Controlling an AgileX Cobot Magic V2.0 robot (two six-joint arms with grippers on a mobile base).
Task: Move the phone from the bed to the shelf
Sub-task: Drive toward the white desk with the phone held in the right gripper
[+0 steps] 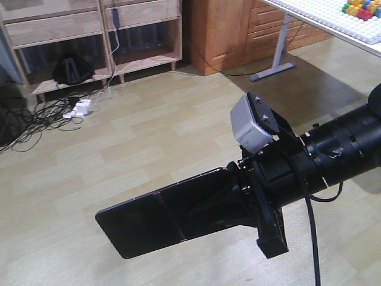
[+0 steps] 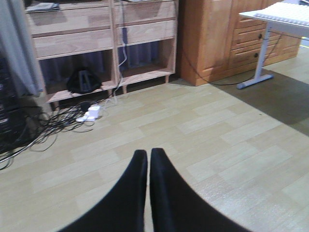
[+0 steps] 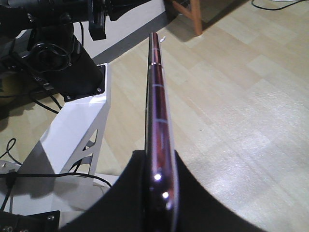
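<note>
At the far left of the front view we see the shelf [image 1: 89, 30], its pale wooden cubbies standing on the floor [image 1: 149, 137]. A black object [image 1: 71, 70] sits in the lower left cubby. In front of the shelf lies a tangle of dark cables [image 1: 36, 116] with a white plug block [image 1: 80, 108] among them.

Further right and lower, the phone [image 1: 161, 217] hangs in the air above the floor, well apart from the shelf. Its glossy black face is turned up and the fold crease shows across its middle. Its right end is clamped in the right end effector [image 1: 235, 202], which carries a grey camera housing [image 1: 253, 122] on top.

Behind the arm stands an orange-brown cabinet [image 1: 226, 36]. At the far right a white tabletop [image 1: 333, 24] bears coloured blocks [image 1: 360, 9].

In the right wrist view we see the phone edge-on, its pinkish metal rim running up the frame, with a black finger [image 3: 120, 203] pressed against each side.

In the left wrist view the left end effector [image 2: 147, 154] has its two black fingers together with only a hairline gap. We see nothing between them. It points across the bare floor toward the shelf.
</note>
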